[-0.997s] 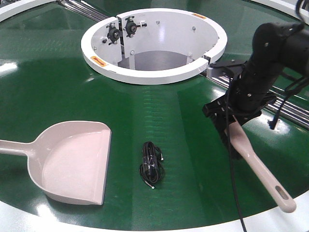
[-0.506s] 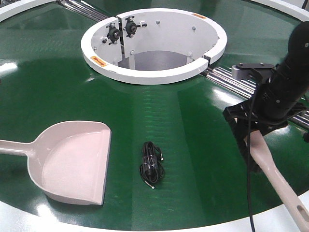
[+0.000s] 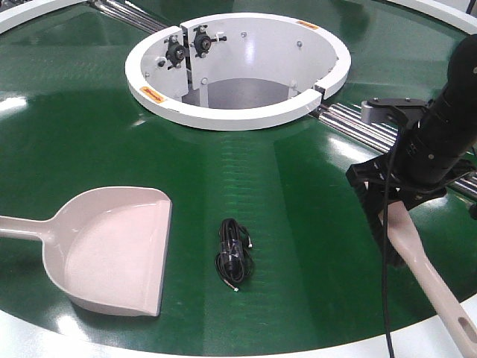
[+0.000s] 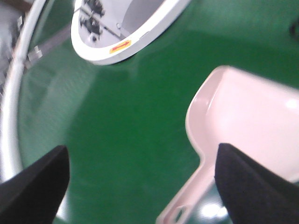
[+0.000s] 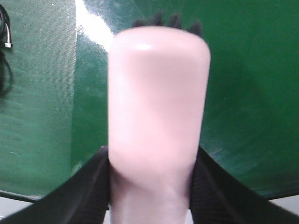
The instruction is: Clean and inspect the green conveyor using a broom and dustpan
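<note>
Pink broom (image 3: 417, 259) sits tight in our right pincer (image 3: 387, 212), at the right side of the green conveyor (image 3: 89, 127). Our left pincer (image 4: 140, 186) is wide, holding nothing, over the dustpan (image 3: 112, 246) handle. The dustpan lies flat at the left, near a black cable (image 3: 233, 250).

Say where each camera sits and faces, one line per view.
Front: above the near rim, looking down across the green conveyor; the right gripper, holding the broom, shows at right.
Left wrist: on the left arm, looking down at the dustpan; the open left gripper frames the bottom corners.
Right wrist: looks along the clamped broom; both fingers show.
Shared: front and left wrist both show the dustpan.
</note>
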Controlling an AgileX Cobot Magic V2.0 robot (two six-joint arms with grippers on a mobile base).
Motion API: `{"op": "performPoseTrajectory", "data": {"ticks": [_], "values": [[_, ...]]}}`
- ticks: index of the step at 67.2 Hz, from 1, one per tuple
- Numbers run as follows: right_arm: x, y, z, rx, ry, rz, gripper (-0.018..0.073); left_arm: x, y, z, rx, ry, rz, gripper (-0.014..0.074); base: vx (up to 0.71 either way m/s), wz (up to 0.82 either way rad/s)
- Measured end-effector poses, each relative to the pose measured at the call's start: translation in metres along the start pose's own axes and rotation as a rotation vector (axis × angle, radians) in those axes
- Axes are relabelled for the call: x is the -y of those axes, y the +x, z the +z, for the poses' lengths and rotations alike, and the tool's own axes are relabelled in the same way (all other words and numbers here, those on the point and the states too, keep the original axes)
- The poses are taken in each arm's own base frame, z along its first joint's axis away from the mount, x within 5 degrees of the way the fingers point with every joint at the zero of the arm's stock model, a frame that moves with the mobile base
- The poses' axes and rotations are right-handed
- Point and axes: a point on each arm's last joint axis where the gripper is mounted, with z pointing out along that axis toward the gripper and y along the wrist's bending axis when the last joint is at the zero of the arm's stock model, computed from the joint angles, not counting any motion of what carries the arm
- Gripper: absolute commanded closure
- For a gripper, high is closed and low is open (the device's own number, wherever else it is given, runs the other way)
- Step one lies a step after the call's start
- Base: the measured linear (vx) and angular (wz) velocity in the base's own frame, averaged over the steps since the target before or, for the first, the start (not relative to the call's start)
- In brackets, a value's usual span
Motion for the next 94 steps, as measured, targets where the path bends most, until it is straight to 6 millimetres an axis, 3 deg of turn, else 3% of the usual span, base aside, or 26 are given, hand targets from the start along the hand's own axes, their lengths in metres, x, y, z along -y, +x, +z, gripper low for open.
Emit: {"op": "performPoseTrajectory", "data": {"ticks": [8,18,61,81,94], "values": [[0.000,0.000,0.000,0.000,0.000,0.000,0.0563,0.000,0.000,0.000,-0.001,-0.003,0.273,0.0012,0.00,0.00],[0.000,0.000,0.000,0.000,0.000,0.000,0.0563,-0.002,0.000,0.000,-0.001,-0.020,0.442,0.0012,0.00,0.00],[0.000,0.000,0.000,0.000,0.000,0.001,0.0563,0.000,0.004,0.002,-0.040,0.016,0.500,0.0012,0.00,0.00],[0.000,0.000,0.000,0.000,0.000,0.001,0.0563,-0.006,0.018,0.034,-0.215,0.245,0.458,0.0012,0.00,0.00],[0.000,0.000,0.000,0.001,0.000,0.001,0.0563,-0.017,0.029,0.076,-0.368,0.500,0.415,0.0012,0.00,0.00]]}}
